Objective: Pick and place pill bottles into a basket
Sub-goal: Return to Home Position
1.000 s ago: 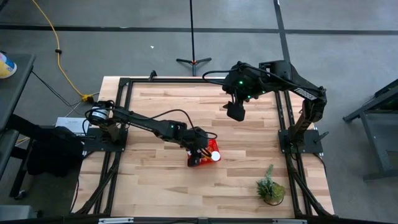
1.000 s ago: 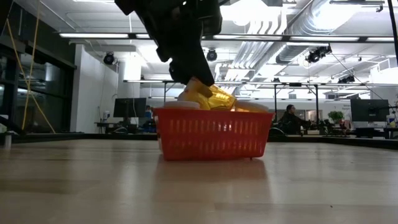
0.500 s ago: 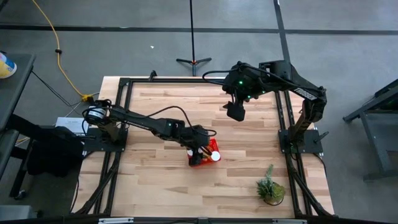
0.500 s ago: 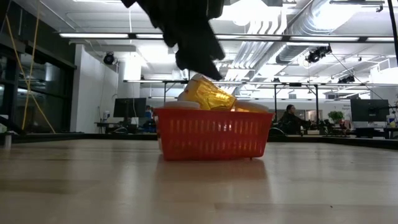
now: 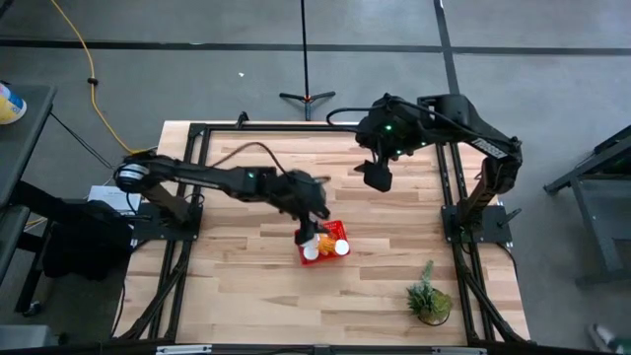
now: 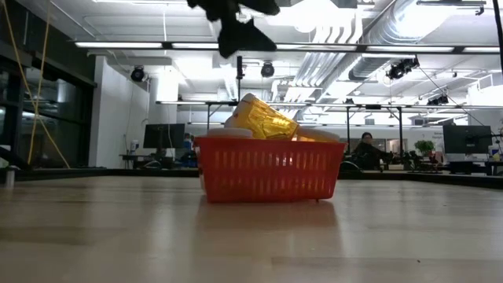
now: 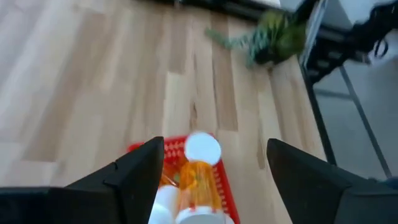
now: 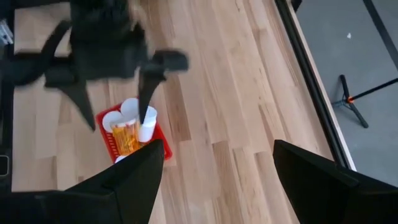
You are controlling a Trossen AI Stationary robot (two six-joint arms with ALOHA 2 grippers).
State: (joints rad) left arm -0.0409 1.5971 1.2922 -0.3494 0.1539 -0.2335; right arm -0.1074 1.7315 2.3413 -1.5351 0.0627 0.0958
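The red mesh basket (image 5: 343, 233) stands on the wooden table near its middle. It holds several pill bottles with white caps (image 5: 312, 251). In the low view one orange bottle (image 6: 264, 118) lies tilted on top of the others, above the basket's rim (image 6: 267, 143). My left gripper (image 5: 314, 211) hangs open and empty above the basket's far side. It shows at the top of the low view (image 6: 236, 31). Its wrist view looks down on the bottles (image 7: 196, 180) between its spread fingers (image 7: 140, 171). My right gripper (image 5: 375, 176) hangs open and empty over the table's far right part.
A small green potted plant (image 5: 429, 296) stands at the table's near right corner and also shows in the left wrist view (image 7: 273, 34). A black frame (image 5: 449, 197) runs along the table's edges. Bare wood lies left of and in front of the basket (image 8: 107, 144).
My left gripper has let go of the tilted orange bottle and gone up and toward the far edge, clear of the basket. The bottle stays tilted on top of the other bottles in the basket.
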